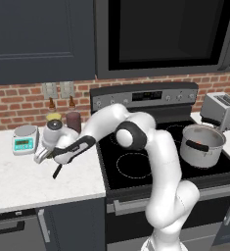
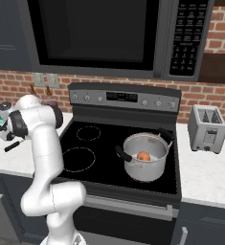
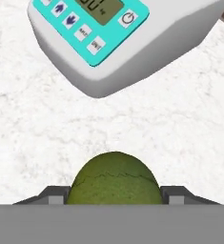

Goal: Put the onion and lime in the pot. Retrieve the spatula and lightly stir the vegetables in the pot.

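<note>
Lime [image 3: 114,178] sits closest to the hand camera, between the two finger tips [image 3: 54,194] of the pincer [image 1: 44,156], resting on the white marble counter [image 3: 156,133]. Jaws flank it at its widest part; we cannot tell whether they touch it yet. We judge it light, firm and round, with a smooth skin that could squirt out, so take it across the middle, centred. Just beyond lies a white scale [image 3: 118,43] with a teal panel. Onion [image 2: 143,156] is already in the pot [image 2: 145,162] on the stove [image 2: 85,153], far right of the pincer. Spatula handle [image 1: 57,171] pokes out below the hand, we think.
</note>
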